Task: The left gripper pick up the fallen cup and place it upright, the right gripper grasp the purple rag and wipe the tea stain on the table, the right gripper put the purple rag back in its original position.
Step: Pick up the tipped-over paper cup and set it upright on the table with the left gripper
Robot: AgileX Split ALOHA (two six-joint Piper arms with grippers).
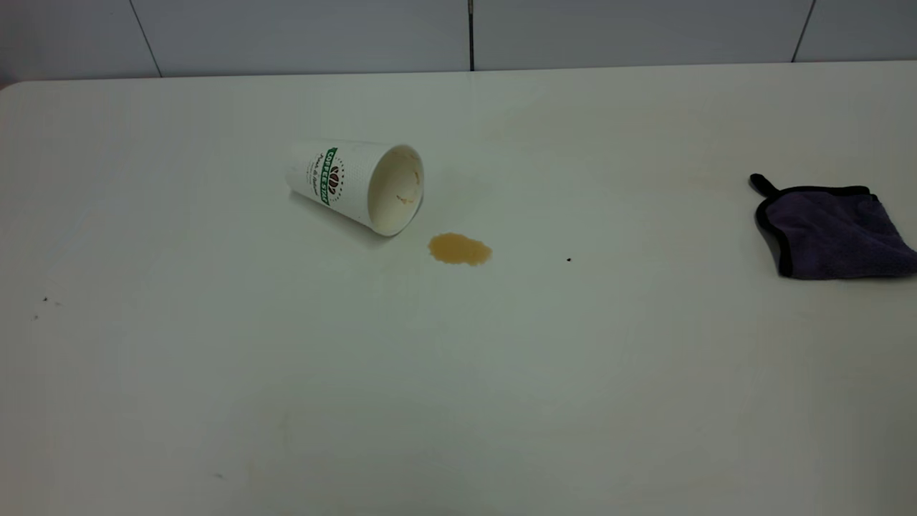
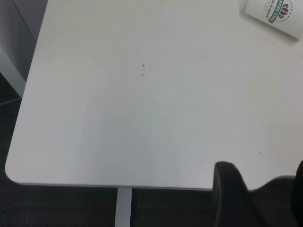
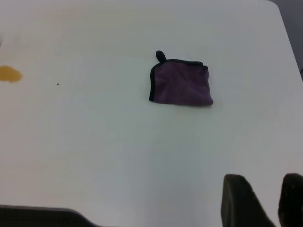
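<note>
The white paper cup (image 1: 354,185) with a green-banded logo lies on its side left of the middle of the white table (image 1: 458,401), its stained mouth facing right. The amber tea stain (image 1: 459,249) lies just right of the mouth. The purple rag (image 1: 834,231) lies folded at the far right. Neither gripper shows in the exterior view. In the left wrist view, my left gripper (image 2: 265,191) is open and empty over the table's near edge, far from the cup (image 2: 279,14). In the right wrist view, my right gripper (image 3: 270,198) is open and empty, well short of the rag (image 3: 182,85) and the stain (image 3: 9,74).
A tiny black speck (image 1: 569,259) sits right of the stain. A few dark specks (image 1: 44,299) lie near the table's left side. The table's left corner and a white leg (image 2: 124,208) show in the left wrist view. A tiled wall (image 1: 458,32) stands behind the table.
</note>
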